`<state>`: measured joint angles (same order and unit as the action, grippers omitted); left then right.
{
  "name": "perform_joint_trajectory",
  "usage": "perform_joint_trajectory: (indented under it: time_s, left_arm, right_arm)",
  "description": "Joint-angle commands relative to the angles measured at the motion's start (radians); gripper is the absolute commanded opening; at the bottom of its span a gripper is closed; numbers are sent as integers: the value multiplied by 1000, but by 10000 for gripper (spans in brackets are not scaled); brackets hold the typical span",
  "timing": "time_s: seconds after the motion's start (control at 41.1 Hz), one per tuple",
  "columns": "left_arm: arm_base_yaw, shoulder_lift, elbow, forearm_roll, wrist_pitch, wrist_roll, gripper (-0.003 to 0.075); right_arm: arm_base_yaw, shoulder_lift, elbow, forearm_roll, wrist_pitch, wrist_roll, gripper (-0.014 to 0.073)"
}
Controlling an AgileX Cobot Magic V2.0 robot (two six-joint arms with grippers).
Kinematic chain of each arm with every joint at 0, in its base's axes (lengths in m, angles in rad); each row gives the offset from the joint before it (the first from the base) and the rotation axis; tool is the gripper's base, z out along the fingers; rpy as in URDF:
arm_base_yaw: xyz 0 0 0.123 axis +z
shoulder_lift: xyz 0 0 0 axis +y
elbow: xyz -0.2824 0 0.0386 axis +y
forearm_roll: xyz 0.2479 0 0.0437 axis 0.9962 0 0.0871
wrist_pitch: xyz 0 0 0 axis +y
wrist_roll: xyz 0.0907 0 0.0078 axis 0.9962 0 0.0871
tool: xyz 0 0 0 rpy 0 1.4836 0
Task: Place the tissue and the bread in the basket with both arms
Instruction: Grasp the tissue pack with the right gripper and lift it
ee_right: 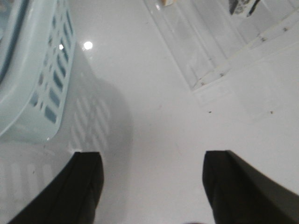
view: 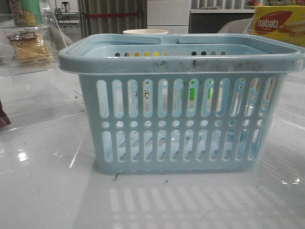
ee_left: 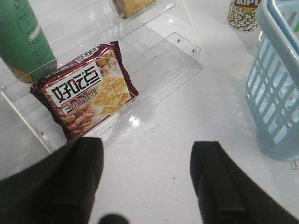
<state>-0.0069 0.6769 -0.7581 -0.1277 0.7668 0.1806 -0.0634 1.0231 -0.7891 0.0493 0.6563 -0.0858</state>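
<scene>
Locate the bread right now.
Front view: the bread sits far left on a clear acrylic shelf, left of the basket and level with its rim. Neither gripper is near it.

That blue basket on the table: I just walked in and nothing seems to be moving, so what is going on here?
Nothing is being handled yet. The large light-blue slotted plastic basket stands on the white table. The left tool hangs open over bare table, near a maroon snack packet on a clear acrylic shelf. The right tool is open too, empty, beside the basket. The golden-brown bread in its clear wrapper still sits on a shelf at left. No tissue pack is clearly visible.
</scene>
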Motion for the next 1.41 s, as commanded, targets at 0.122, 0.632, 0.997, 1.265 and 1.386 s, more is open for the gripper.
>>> perform_joint_trajectory:
  time_s: [0.122, 0.632, 0.997, 1.265, 1.386]
  left_arm:
    - [0, 2, -30, -8, -77, -3, 412]
    - [0, 2, -30, -8, -77, -3, 283]
    - [0, 2, -30, -8, -77, -3, 196]
    - [0, 2, -30, -8, -77, -3, 137]
    - [0, 2, -30, -8, -77, -3, 114]
  right_arm:
    - [-109, 107, -160, -11, -75, 17, 561]
    - [-154, 493, -495, -11, -117, 17, 561]
    - [-153, 694, -621, -21, -239, 16, 561]
    - [-152, 759, -634, -21, -259, 16, 438]
    - [-152, 747, -634, -13, -250, 16, 256]
